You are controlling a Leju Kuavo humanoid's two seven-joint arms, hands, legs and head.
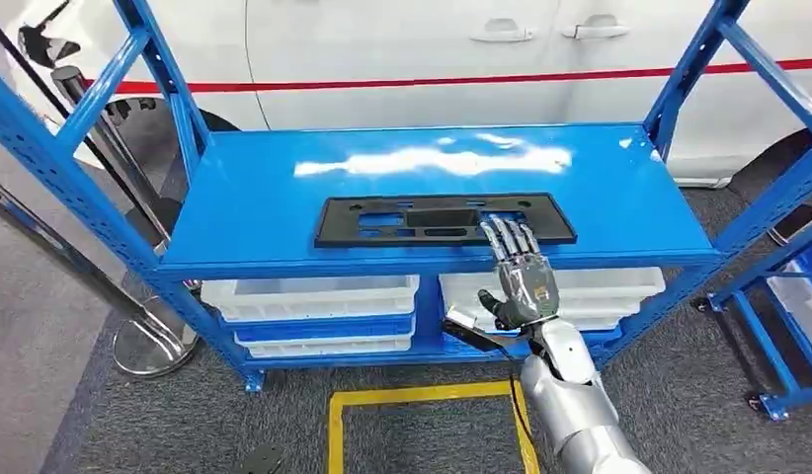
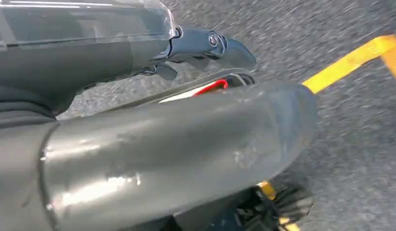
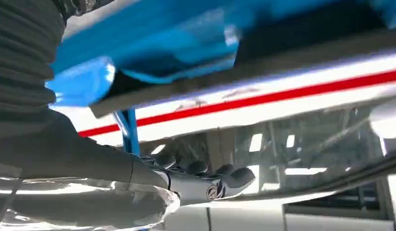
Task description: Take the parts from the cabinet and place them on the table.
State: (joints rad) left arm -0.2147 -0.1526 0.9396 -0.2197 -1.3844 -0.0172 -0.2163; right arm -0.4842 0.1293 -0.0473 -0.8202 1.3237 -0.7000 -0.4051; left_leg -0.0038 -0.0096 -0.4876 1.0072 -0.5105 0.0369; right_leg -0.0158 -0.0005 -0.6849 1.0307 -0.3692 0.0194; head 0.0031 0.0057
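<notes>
On blue shelf (image 1: pixel 284 197), black part (image 1: pixel 382 219) under right hand (image 1: pixel 521 281) fingers (image 1: pixel 506 235) (spread, not touching, nothing gripped).

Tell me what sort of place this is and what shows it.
Probably a car workshop or factory floor. A blue steel rack holds a flat black part above white bins, a white car with a red stripe stands right behind it, and yellow tape marks the grey floor.

Right hand (image 1: pixel 521 281) hovers over black part (image 1: pixel 445 219) — blue shelf (image 1: pixel 284 197).
</notes>
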